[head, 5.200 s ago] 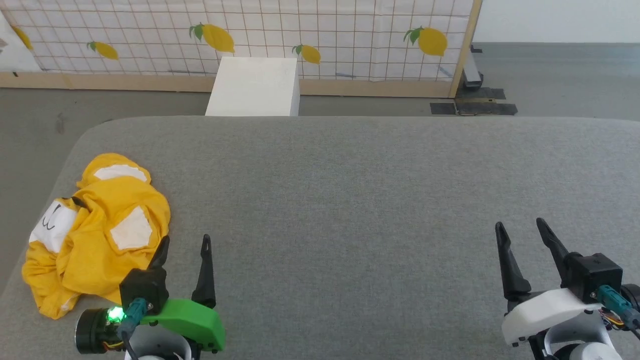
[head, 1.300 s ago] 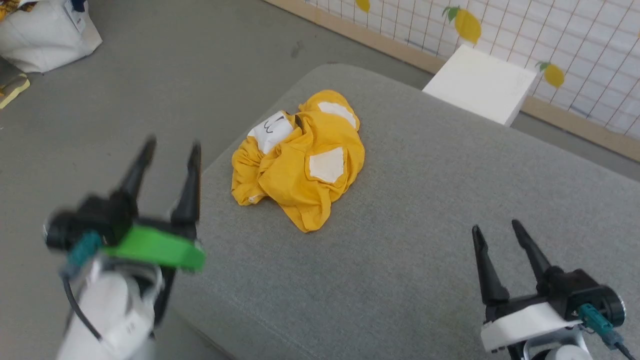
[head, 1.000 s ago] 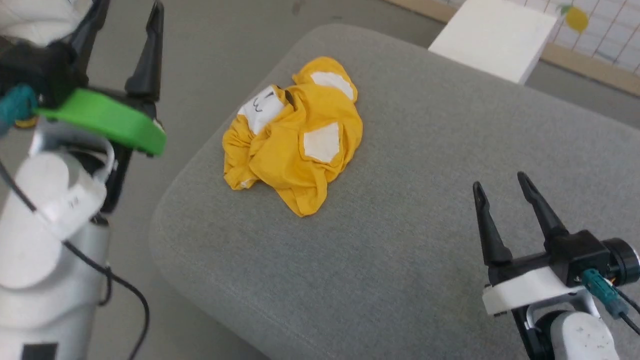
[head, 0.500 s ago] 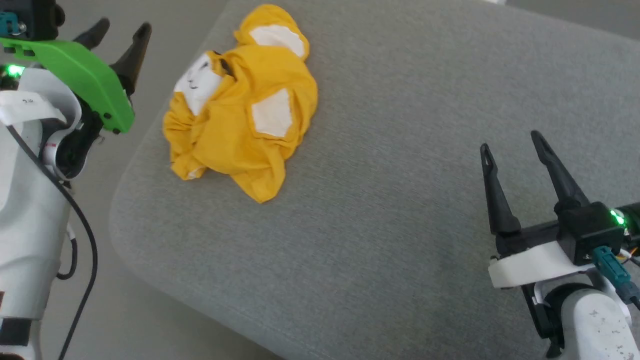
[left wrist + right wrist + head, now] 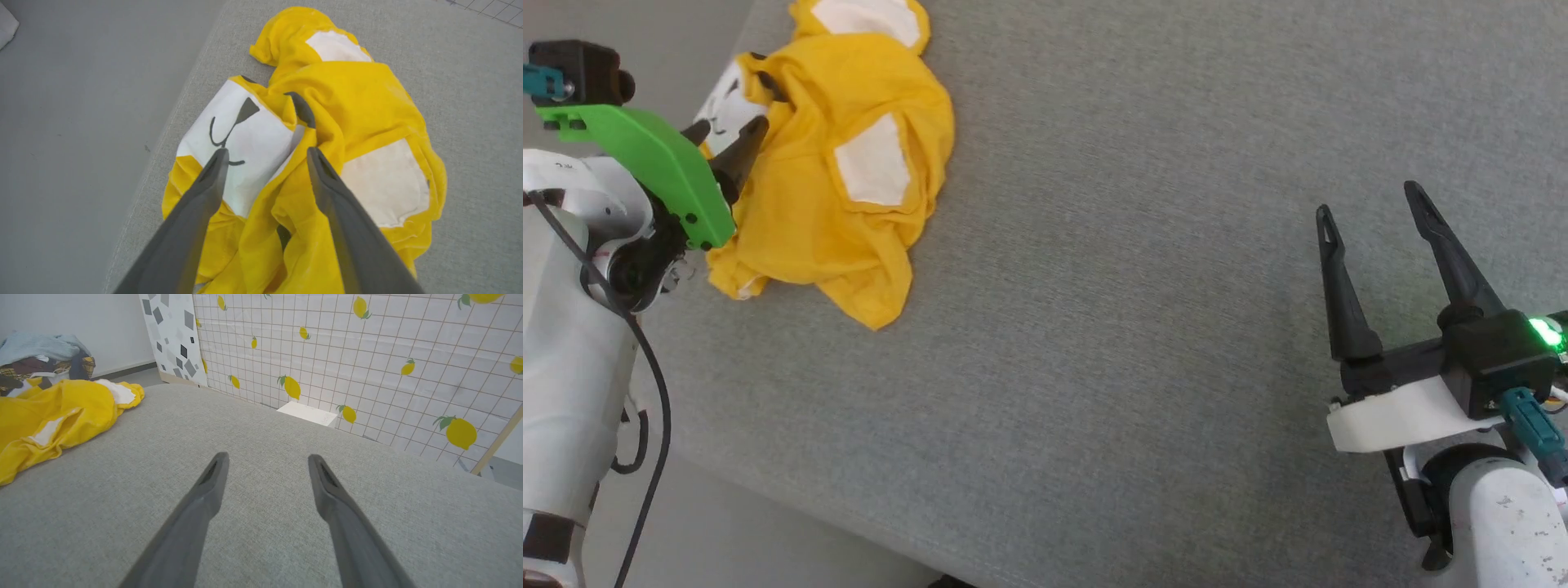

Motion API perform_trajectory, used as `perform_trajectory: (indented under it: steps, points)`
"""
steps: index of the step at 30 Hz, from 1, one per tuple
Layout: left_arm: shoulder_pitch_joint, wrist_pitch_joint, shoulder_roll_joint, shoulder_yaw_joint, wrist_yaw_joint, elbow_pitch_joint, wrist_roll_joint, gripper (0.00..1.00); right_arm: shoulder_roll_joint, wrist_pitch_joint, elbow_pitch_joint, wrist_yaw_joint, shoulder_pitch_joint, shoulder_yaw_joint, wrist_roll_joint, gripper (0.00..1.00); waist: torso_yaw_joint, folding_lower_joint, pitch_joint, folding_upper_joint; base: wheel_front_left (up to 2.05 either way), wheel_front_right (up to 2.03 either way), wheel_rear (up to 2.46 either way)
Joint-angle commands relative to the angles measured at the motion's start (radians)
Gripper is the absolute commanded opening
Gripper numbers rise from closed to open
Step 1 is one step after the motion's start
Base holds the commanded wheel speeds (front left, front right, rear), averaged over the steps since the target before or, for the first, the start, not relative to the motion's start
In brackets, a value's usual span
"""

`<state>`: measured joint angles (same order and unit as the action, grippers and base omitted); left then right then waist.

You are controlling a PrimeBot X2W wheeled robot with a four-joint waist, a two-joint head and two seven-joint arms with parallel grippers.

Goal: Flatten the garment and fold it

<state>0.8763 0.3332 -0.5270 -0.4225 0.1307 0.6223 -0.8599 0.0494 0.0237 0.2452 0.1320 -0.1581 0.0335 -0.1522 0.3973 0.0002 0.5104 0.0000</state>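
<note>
Jaws of the left gripper (image 5: 727, 129) hang spread and empty over the crumpled garment (image 5: 800, 220), a heap at the tabletop's (image 5: 1094, 327) left edge, long axis running near to far, pointed tail toward the robot, while the right gripper (image 5: 1369, 200) has jaws spread, empty, well apart.

1. A bright yellow T-shirt (image 5: 809, 220), crumpled into a loose heap rather than spread flat.
2. It lies on a grey fabric surface (image 5: 1143, 310), close to that surface's rounded edge, at the upper left of the head view.
3. Folds hide most of its print. One white patch shows a small black nose and curved mouth lines, and two plain white patches sit on other folds.
4. A pointed flap of yellow cloth trails out from the heap's near side.
</note>
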Motion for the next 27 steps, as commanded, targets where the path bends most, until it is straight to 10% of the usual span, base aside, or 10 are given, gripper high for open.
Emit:
perform_trajectory:
  steps: [1, 5, 8, 27]
  points:
    - [0.022, 0.011, 0.004, -0.006, 0.000, 0.016, -0.016, 1.00, 0.001, -0.004, 0.009, -0.001, -0.015, 0.001, -0.007, 1.00, -0.019, -0.0002, 0.018, 0.0000, 0.00, 0.00, 0.00]
    - [0.018, 0.057, 0.006, -0.035, 0.000, 0.056, -0.038, 1.00, 0.001, -0.005, 0.013, -0.001, -0.018, 0.002, -0.004, 1.00, -0.031, -0.0002, 0.019, 0.0000, 0.00, 0.00, 0.00]
    - [0.014, 0.053, -0.006, -0.048, 0.000, 0.074, -0.043, 0.00, 0.001, -0.003, 0.011, -0.001, -0.022, 0.005, 0.003, 1.00, -0.046, -0.0002, 0.017, 0.0000, 0.00, 0.00, 0.00]
    - [0.093, -0.136, -0.153, -0.003, 0.000, 0.032, -0.046, 0.00, 0.001, 0.099, -0.081, -0.001, 0.002, -0.038, 0.105, 1.00, -0.088, -0.0002, -0.153, 0.0000, 0.00, 0.00, 0.00]
